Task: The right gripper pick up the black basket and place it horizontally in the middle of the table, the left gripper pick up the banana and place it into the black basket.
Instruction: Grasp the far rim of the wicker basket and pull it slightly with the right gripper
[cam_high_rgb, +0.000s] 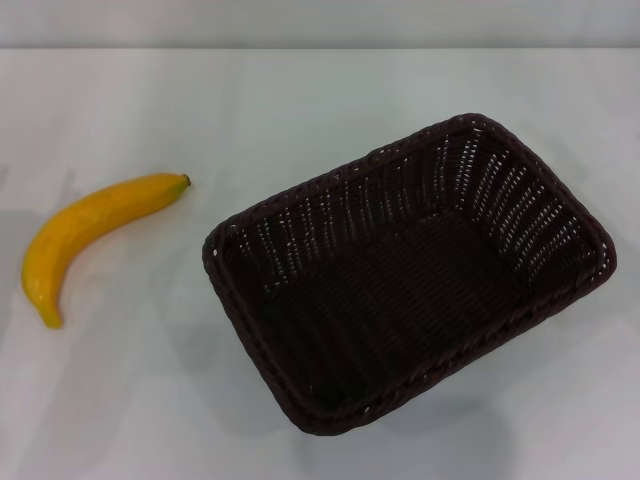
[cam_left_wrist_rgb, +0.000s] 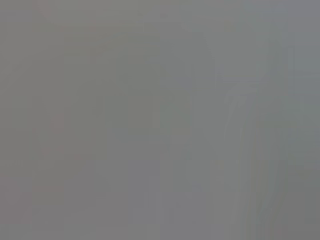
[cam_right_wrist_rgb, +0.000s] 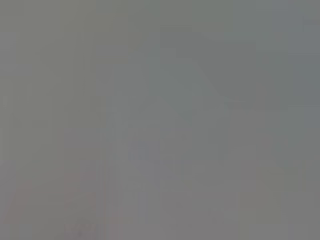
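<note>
In the head view the black basket (cam_high_rgb: 400, 275) sits on the white table (cam_high_rgb: 300, 110), right of the middle, turned at an angle with its far right corner pointing away. It is empty. The yellow banana (cam_high_rgb: 88, 232) lies flat on the table at the left, its dark stem tip pointing toward the basket, apart from it. Neither gripper shows in the head view. The left wrist view and the right wrist view show only a featureless grey blur, with no fingers and no objects.
The table's far edge runs along the top of the head view under a pale wall (cam_high_rgb: 320, 20). Bare tabletop lies between the banana and the basket and along the near edge.
</note>
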